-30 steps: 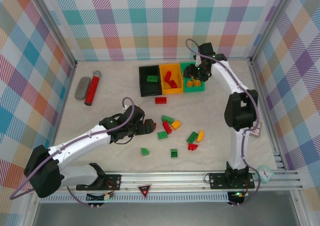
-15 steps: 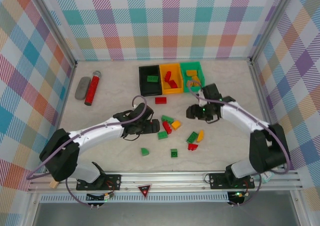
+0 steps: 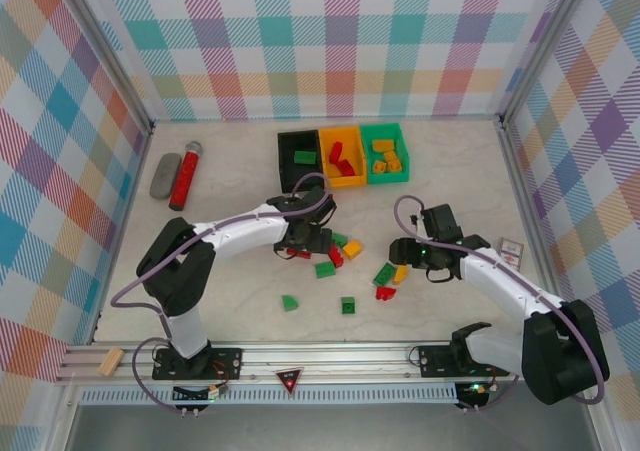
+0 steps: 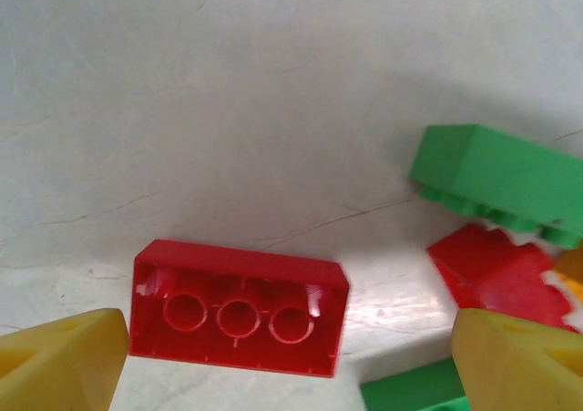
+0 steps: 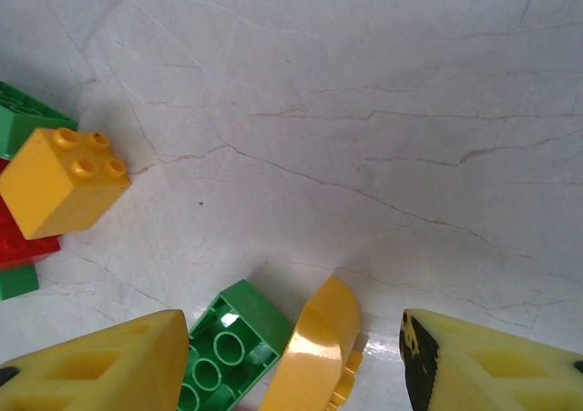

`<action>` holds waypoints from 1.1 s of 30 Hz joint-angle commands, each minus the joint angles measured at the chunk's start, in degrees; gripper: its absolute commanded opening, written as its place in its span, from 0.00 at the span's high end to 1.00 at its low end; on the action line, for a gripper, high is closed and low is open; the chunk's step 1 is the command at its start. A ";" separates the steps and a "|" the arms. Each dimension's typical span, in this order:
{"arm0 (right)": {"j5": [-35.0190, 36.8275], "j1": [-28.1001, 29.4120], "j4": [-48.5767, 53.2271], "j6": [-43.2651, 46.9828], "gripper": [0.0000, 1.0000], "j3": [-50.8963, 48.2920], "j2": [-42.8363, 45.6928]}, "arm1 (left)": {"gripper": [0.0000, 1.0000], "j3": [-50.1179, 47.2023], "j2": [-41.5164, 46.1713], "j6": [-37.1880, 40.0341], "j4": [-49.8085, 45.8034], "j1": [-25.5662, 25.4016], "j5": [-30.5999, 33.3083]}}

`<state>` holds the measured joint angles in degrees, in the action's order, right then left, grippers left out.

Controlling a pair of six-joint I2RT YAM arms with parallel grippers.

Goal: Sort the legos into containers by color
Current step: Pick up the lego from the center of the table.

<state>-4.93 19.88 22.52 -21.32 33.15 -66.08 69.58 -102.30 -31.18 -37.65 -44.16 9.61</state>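
Legos [image 3: 325, 269] lie scattered on the worktop [image 3: 230, 301], containers [image 3: 343, 183] at their 12 o'clock; we see our left claw [image 4: 291, 361] spread open around a red brick [image 4: 239, 306], right claw [image 5: 293, 365] open over a yellow slope [image 5: 319, 343]

Open bench [image 3: 225, 306] stretches across the near left corner. A strip, bare but for a red brick, runs between the brick cluster [image 3: 335, 254] and the black bin [image 3: 282, 166], orange bin [image 3: 345, 183] and green bin [image 3: 384, 129] at the back. The left arm [image 3: 230, 239] slants across the middle, barring the way in from the left. The left pincer [image 4: 290, 329] gapes around an upturned red brick [image 4: 239, 308], while a green brick [image 4: 496, 179] and a second red brick [image 4: 487, 274] crowd its right finger. The right pincer [image 5: 293, 329] straddles an upturned green brick [image 5: 223, 356] touching a yellow sloped brick [image 5: 319, 343], with bare bench beyond. A red cylinder [image 3: 185, 176] and grey oval [image 3: 163, 175] sit far left.
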 commanded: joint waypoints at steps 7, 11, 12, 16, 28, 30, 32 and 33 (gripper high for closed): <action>-0.70 -0.20 -5.62 -0.89 0.36 -3.09 3.68 | 0.10 1.50 -4.82 3.52 -5.30 0.04 0.82; -0.78 -0.26 -5.98 -0.89 0.36 -3.14 3.25 | 0.12 2.61 -6.83 4.11 -5.94 0.21 2.22; -0.70 -0.20 -6.05 -1.00 0.37 -3.10 3.25 | 0.13 2.59 -7.02 4.33 -5.97 0.30 2.43; -0.35 -0.19 -6.18 -1.18 0.37 -3.26 3.25 | 0.19 1.99 -6.30 4.73 -5.37 0.70 2.23; -0.02 -0.16 -6.55 -1.23 0.37 -3.51 3.29 | 0.39 2.98 -4.95 5.62 -4.45 0.79 1.64; -0.08 -0.14 -6.53 -1.24 0.37 -3.39 3.02 | 0.39 4.13 -3.61 5.52 -4.49 0.77 1.10; -0.08 -0.11 -6.62 -1.24 0.37 -3.29 2.85 | 0.39 6.23 -2.56 5.80 -5.01 0.80 0.86; -0.08 -0.10 -6.75 -1.25 0.37 -3.29 2.76 | 0.39 7.78 -2.14 6.04 -5.47 0.87 0.89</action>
<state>-4.95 19.88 16.67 -22.02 30.41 -63.16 73.52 -108.16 -25.87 -41.50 -43.72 10.98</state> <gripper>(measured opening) 0.633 0.625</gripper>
